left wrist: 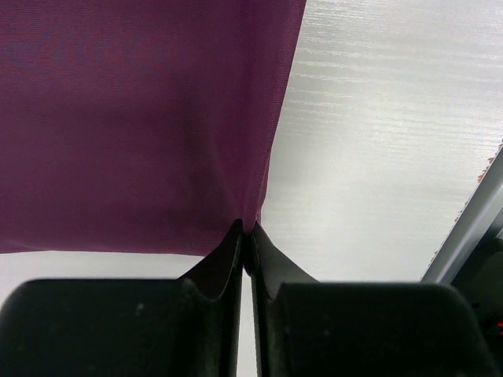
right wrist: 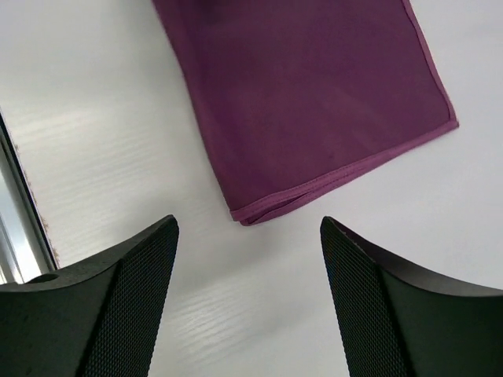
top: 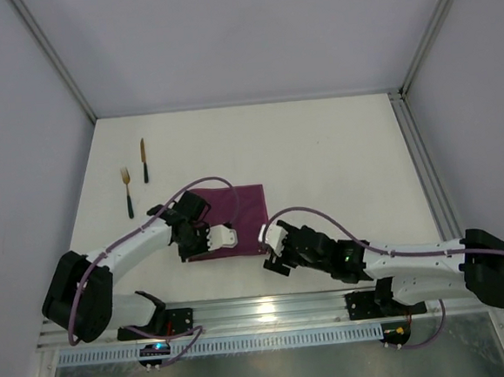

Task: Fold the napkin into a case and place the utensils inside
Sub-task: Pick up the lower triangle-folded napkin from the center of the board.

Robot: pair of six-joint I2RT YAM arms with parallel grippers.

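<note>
Napkin (top: pixel 236 209) is laid folded, centre-near, just far of both grippers. Its near edge is pinched by the left gripper (left wrist: pixel 246 233). The right gripper (right wrist: pixel 247 228) is spread wide, empty, just off the near-right corner.

No readable text, label, brand, number or sign anywhere

White table (top: pixel 336 147) is sitting between grey walls (top: pixel 222 34); a metal rail (top: pixel 270 307) is running along its near edge, a slotted white strip (top: pixel 290 337) lying just beside it.
</note>
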